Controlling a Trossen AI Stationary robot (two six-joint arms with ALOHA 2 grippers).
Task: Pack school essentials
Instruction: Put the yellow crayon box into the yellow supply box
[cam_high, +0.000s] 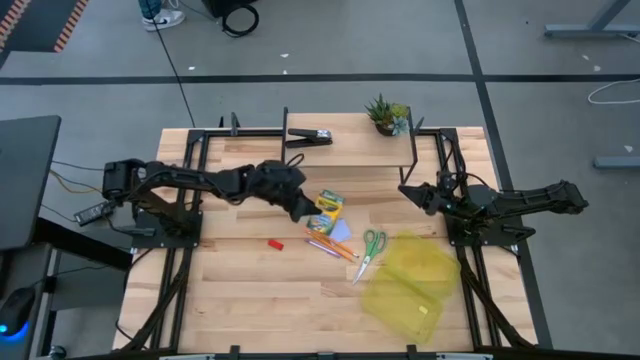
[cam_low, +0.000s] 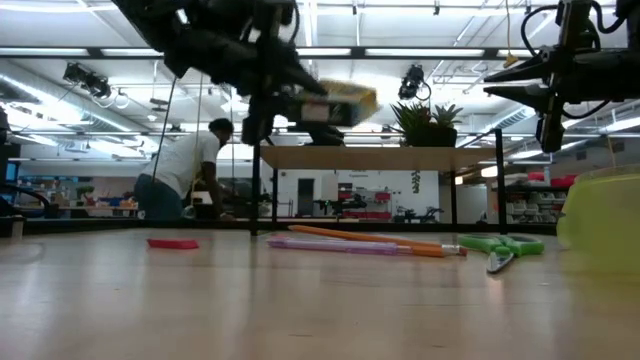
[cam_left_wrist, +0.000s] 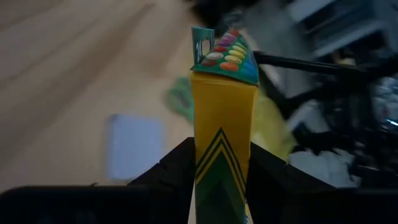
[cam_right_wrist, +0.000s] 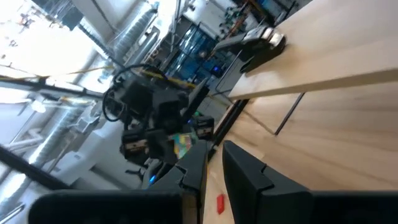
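Note:
My left gripper (cam_high: 305, 207) reaches to the table's middle and is shut on the yellow-green crayon box (cam_high: 327, 205), which is lifted above the table (cam_low: 340, 103). Below it lie the pale blue notepad (cam_high: 341, 231), the orange and pink pencils (cam_high: 330, 247), the green-handled scissors (cam_high: 371, 246) and the tiny red piece (cam_high: 275, 244), all flat on the wood. My right gripper (cam_high: 408, 190) hangs shut in the air near the right frame, touching nothing. My left gripper pinches the crayon box between its two fingers (cam_left_wrist: 171, 168), on the box's two broad faces at its lower part (cam_left_wrist: 221, 165). The box's open flap end (cam_left_wrist: 225, 53) points away from the wrist. The box is lifted clear of the table.
A translucent yellow pouch (cam_high: 410, 285) lies at the table's near right. A black stapler (cam_high: 310, 135) and a potted plant (cam_high: 386, 115) stand on the raised far shelf. Metal frames flank the table at left and right. A person (cam_low: 190, 170) is in the room beyond.

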